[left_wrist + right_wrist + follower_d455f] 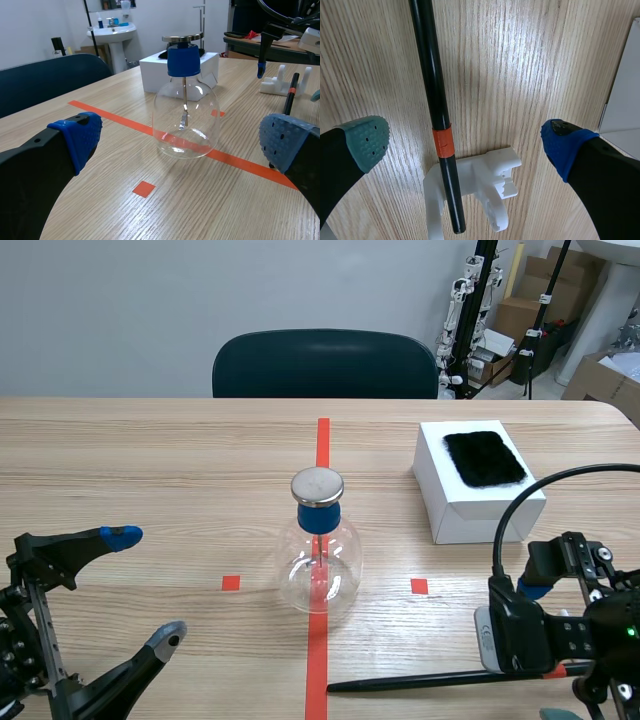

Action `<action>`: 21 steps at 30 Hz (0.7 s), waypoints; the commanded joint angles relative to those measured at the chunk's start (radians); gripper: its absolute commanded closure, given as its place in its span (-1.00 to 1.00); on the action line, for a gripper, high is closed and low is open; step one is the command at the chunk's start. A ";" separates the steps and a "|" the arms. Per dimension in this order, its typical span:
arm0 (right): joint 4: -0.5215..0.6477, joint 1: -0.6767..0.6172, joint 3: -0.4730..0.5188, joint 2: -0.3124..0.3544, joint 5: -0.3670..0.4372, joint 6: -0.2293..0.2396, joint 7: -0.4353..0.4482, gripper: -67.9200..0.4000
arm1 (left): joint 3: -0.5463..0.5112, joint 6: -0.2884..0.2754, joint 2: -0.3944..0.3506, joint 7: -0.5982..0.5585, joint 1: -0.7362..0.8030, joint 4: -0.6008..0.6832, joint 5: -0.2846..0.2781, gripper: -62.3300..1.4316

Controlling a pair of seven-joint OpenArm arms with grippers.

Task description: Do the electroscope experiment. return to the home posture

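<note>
The electroscope [318, 560], a clear glass flask with a blue stopper and a metal disc on top, stands on the red tape line at the table's middle. In the left wrist view the electroscope [186, 120] is ahead of my left gripper [182, 140], which is open and holds nothing. My left gripper [143, 586] sits low at the front left. A black rod [420, 680] with an orange band lies near the front edge. The rod [432, 90] rests on a white stand [475, 175] under my open right gripper [466, 142], untouched by the fingers.
A white box [450, 502] with a black fur pad [485, 458] on top stands right of the flask. A dark chair [325, 365] is behind the far edge. Cardboard boxes and stands fill the back right corner.
</note>
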 commanded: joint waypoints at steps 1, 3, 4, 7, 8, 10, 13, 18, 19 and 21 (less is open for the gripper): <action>0.008 0.011 0.002 0.013 0.000 0.008 0.000 -0.84 | -0.003 -0.002 -0.011 -0.018 -0.005 0.017 -0.014 -1.00; 0.008 0.011 0.002 0.014 0.000 0.008 0.000 -0.84 | -0.003 -0.002 -0.011 -0.018 -0.005 0.017 -0.014 -1.00; 0.008 0.011 0.002 0.014 0.002 0.008 0.000 -0.84 | -0.003 -0.002 -0.011 -0.018 -0.005 0.017 -0.014 -1.00; 0.008 0.009 0.003 0.018 0.026 0.008 0.000 -0.84 | -0.003 -0.002 -0.011 -0.018 -0.005 0.017 -0.014 -1.00; 0.008 0.007 0.004 0.020 0.035 0.008 0.000 -0.84 | -0.003 -0.002 -0.011 -0.018 -0.005 0.017 -0.014 -1.00; 0.008 -0.007 0.014 0.022 0.039 0.008 0.005 -0.84 | -0.003 -0.002 -0.011 -0.018 -0.005 0.017 -0.014 -1.00; 0.008 -0.041 0.047 0.022 0.038 0.008 0.039 -0.84 | -0.003 -0.002 -0.011 -0.018 -0.005 0.017 -0.014 -1.00; 0.008 -0.106 0.122 0.022 0.038 0.008 0.121 -0.84 | -0.003 -0.002 -0.011 -0.018 -0.005 0.017 -0.014 -1.00; 0.008 -0.116 0.139 0.022 0.038 0.008 0.142 -0.84 | -0.003 -0.002 -0.011 -0.018 -0.005 0.017 -0.014 -1.00; 0.008 -0.141 0.179 0.022 0.038 0.008 0.190 -0.84 | -0.003 -0.002 -0.011 -0.018 -0.005 0.017 -0.014 -1.00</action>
